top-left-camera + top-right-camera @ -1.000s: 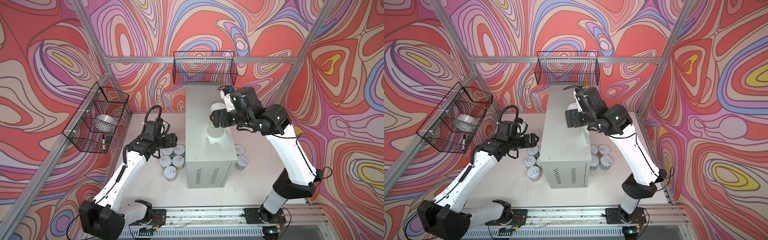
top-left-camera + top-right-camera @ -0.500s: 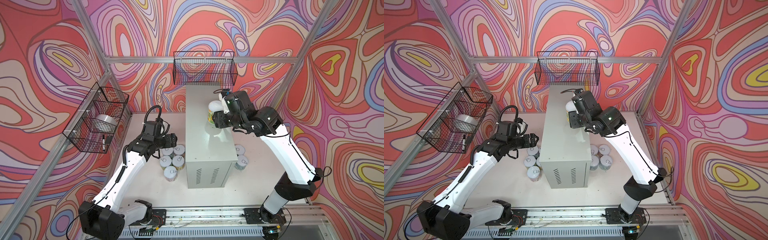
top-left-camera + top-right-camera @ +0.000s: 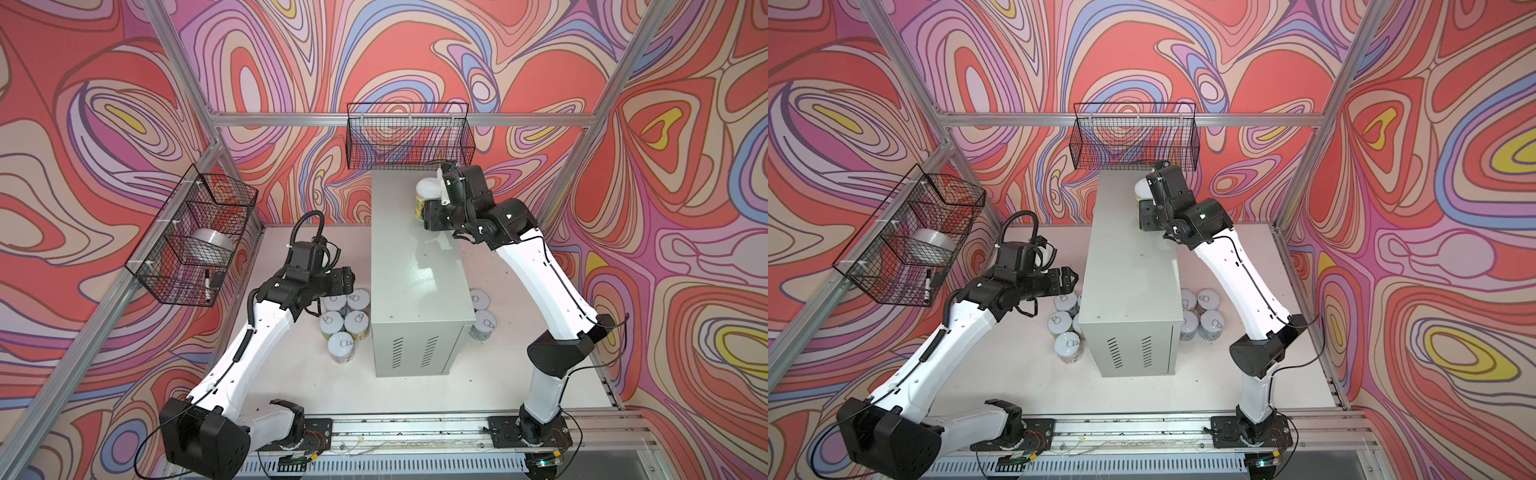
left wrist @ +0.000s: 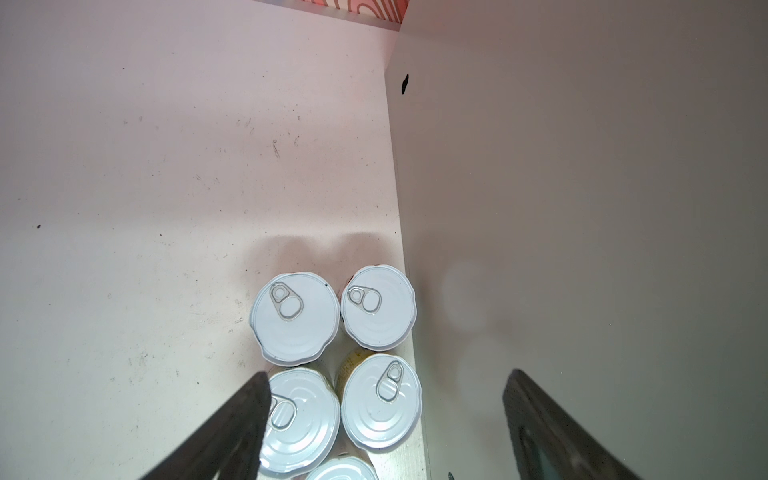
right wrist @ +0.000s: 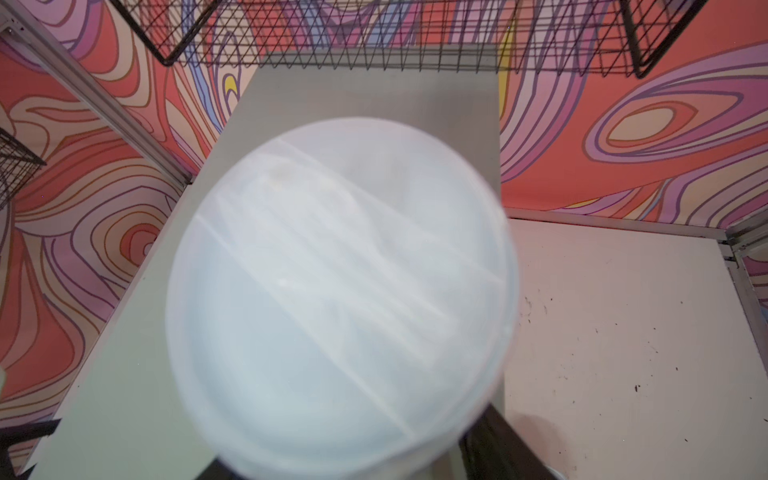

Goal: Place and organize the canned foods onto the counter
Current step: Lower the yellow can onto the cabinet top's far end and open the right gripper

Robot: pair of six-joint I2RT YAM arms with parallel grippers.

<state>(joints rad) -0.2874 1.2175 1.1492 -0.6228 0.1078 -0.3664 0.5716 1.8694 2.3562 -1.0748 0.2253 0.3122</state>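
Right gripper (image 3: pixel 432 208) gripping yellow-labelled can (image 3: pixel 427 190), print unreadable, at counter (image 3: pixel 415 266) far end

Left arm (image 3: pixel 253 345): white link shells, black joint housings, large black base motor block (image 3: pixel 199 440). Black corrugated hose (image 3: pixel 295 232) at wrist. Thin black cable clipped along white shell. Boxy black camera module (image 3: pixel 305 262).
Left end effector (image 4: pixel 386 374): two flat matte-black fingers (image 4: pixel 232 428), tapered.
Right arm (image 3: pixel 544 282): same white/black scheme, small dark screw holes along shell, bulky black elbow housing (image 3: pixel 561 353), thin black cable beside it.
Right end effector (image 3: pixel 424 208): black, white bracket (image 3: pixel 445 191) above.
Both on black plates, aluminium rail (image 3: pixel 415 428).
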